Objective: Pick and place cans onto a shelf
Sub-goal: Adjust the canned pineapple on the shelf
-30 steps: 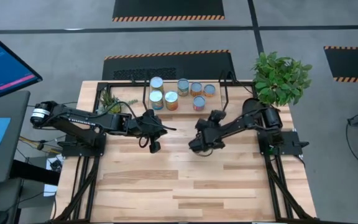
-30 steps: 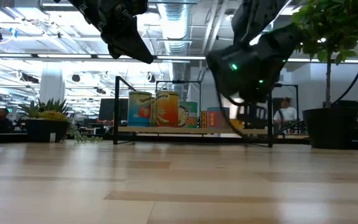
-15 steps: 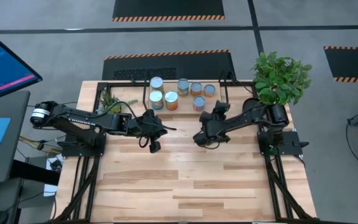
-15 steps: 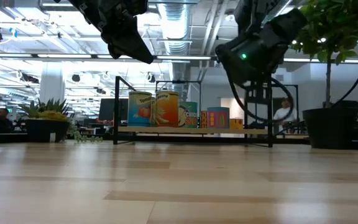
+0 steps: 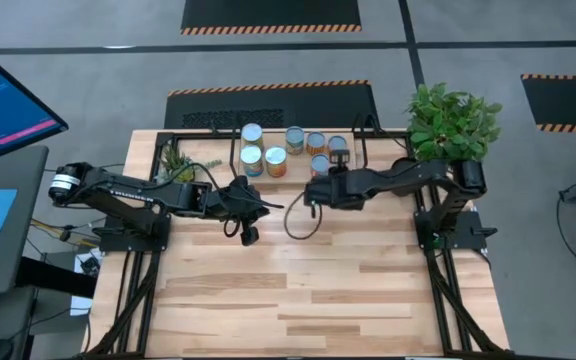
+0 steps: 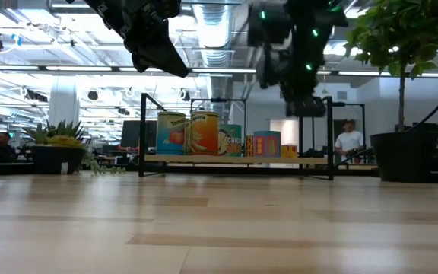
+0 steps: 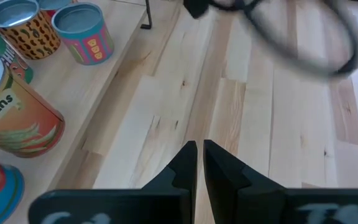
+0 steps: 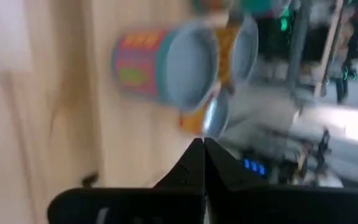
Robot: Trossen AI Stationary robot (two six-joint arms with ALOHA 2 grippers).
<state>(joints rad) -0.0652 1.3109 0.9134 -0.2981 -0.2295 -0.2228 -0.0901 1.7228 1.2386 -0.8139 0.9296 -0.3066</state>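
- Swung up from mid-table toward 12 o'clock since a second ago, my right gripper (image 5: 311, 192) now hangs just off the front edge of the shelf (image 5: 293, 172), arm stretched out across the table
- Right jaws: closed tight, nothing between them
- Left gripper (image 5: 249, 235): unchanged over the same second, parked at 7 o'clock of the shelf, jaws closed and empty
- Cans (image 5: 275, 160): seven counted, all upright on the shelf at the table's 12 o'clock edge; none seen on the tabletop (image 5: 298, 290)
- Nearest can (image 5: 319, 163) stands at 12 o'clock of my right gripper, near but apart from it
- Loose cable loop (image 5: 303, 215) trails beneath the right wrist
- Judgement: no can is held; the step in hand is reaching the right arm toward the cans on the shelf
- Recommended: carry on toward 12 o'clock along a straight line, keeping height until past the shelf edge
- Recommended: keep the jaws closed so no finger catches a rim
- Risk: a sideways sweep at 12 o'clock could tip the front-row can
- Risk: the cable loop may drag if the wrist drops
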